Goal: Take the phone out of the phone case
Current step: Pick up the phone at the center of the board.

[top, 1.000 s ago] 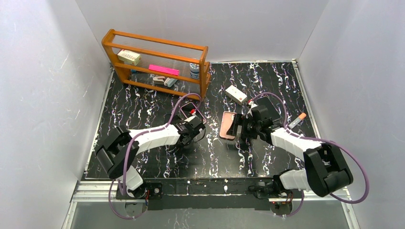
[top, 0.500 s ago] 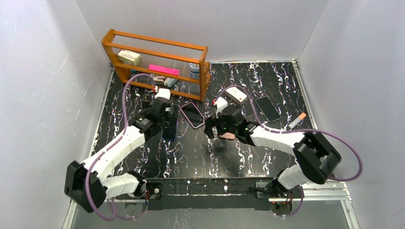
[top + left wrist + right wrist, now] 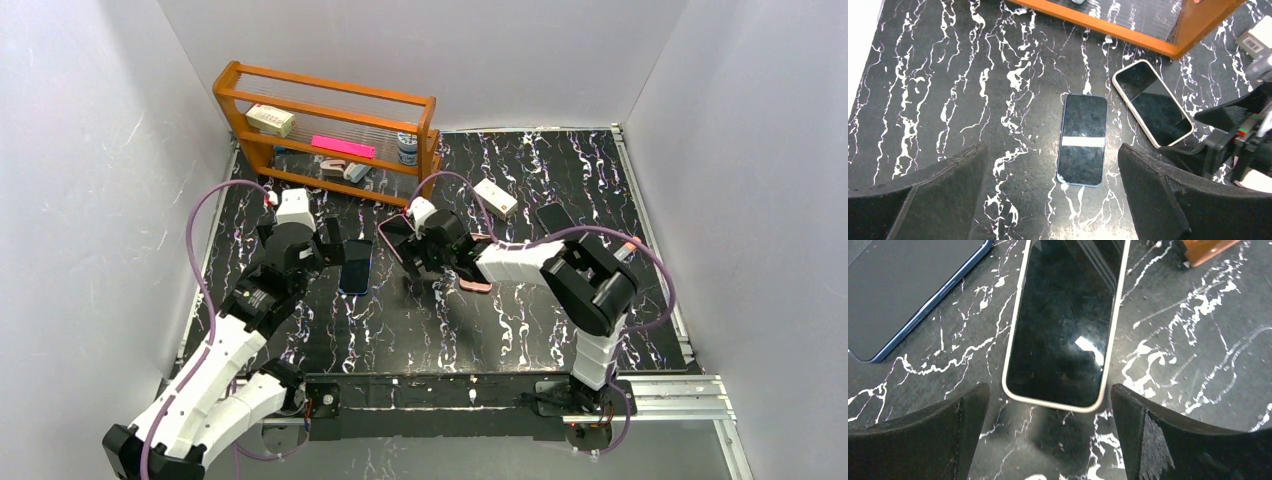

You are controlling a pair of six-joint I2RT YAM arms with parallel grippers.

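Table point(image 3: 520, 330): everything lies on it.
Rack point(image 3: 325, 130): at the far left of the table, along the back.
Cased phone point(image 3: 1063, 325): flat on the table, just before the rack's right end, lying aslant.
Bare phone point(image 3: 1082, 139): flat, just left of the cased phone and apart from it.
Right gripper point(image 3: 1049, 410): over the cased phone's near end.
Left gripper point(image 3: 1052, 150): above the table, just left of the bare phone.
Small box point(image 3: 495, 197): right of the rack, behind the cased phone.
Second bare phone point(image 3: 553, 216): right of the small box.
Marker point(image 3: 628, 246): near the right edge, before the second bare phone.
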